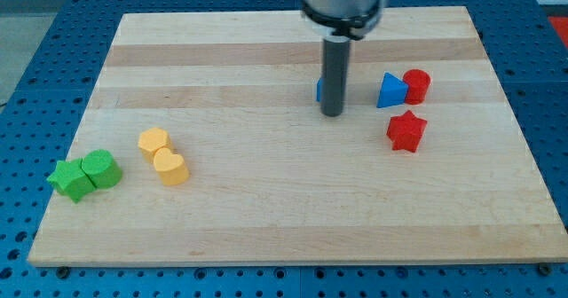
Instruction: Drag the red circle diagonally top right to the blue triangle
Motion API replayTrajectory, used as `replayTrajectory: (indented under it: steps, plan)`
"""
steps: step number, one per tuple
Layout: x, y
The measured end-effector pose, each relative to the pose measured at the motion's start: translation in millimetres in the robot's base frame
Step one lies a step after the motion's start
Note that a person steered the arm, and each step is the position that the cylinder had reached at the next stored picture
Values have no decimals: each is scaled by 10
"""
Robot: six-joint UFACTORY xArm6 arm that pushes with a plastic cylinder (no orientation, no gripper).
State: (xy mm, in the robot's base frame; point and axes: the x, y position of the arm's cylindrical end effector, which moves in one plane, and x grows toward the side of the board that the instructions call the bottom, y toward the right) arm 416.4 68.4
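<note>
We find the red circle (pixel 417 85) touching the blue triangle (pixel 390 91) on its right, near the tabletop's (pixel 266 218) upper right. A red star (pixel 406 130) sits just below. Our tip (pixel 332 113) stands well left, hiding most of another blue block (pixel 319 90). No claw is fitted.

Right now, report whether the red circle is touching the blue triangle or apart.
Touching: the red circle sits against the blue triangle on the view's right, no gap visible.
</note>
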Motion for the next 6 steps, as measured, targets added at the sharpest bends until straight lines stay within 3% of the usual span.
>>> replayTrajectory:
  steps: [5, 6]
  plan:
    - [11, 959]
    - [-164, 958]
